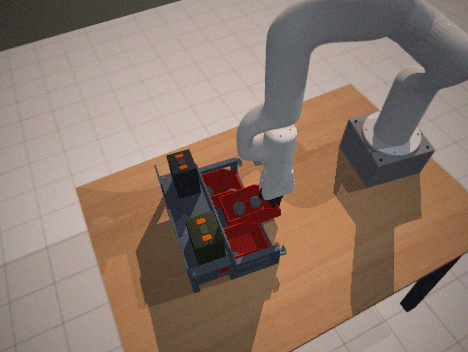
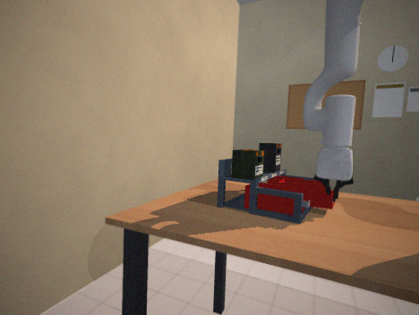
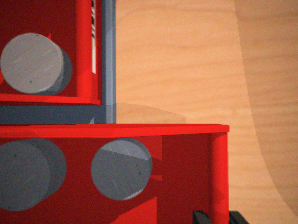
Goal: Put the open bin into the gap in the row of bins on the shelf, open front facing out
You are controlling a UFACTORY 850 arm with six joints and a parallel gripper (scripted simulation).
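Red open bin (image 1: 250,206) – wall pinched in the nearly closed gripper (image 1: 274,201) – half-entered in the shelf (image 1: 197,275); only the wrist view shows its grey parts (image 3: 121,169) close.

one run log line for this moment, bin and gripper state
gripper: shut on red bin wall | red bin: partly in shelf gap, still sticking out past front lip | parts: inside bin | shelf: neighbour bins in place

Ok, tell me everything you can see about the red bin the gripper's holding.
The bin is a glossy red, plastic-looking open tray with thin walls. Two grey cylinders lie inside it. The gripper is shut on its outer wall, the end away from the shelf. The bin sits partway into the gap between two other red bins, sticking out past the shelf's front. From the side it looks slightly tilted. Whether it touches the shelf isn't clear.
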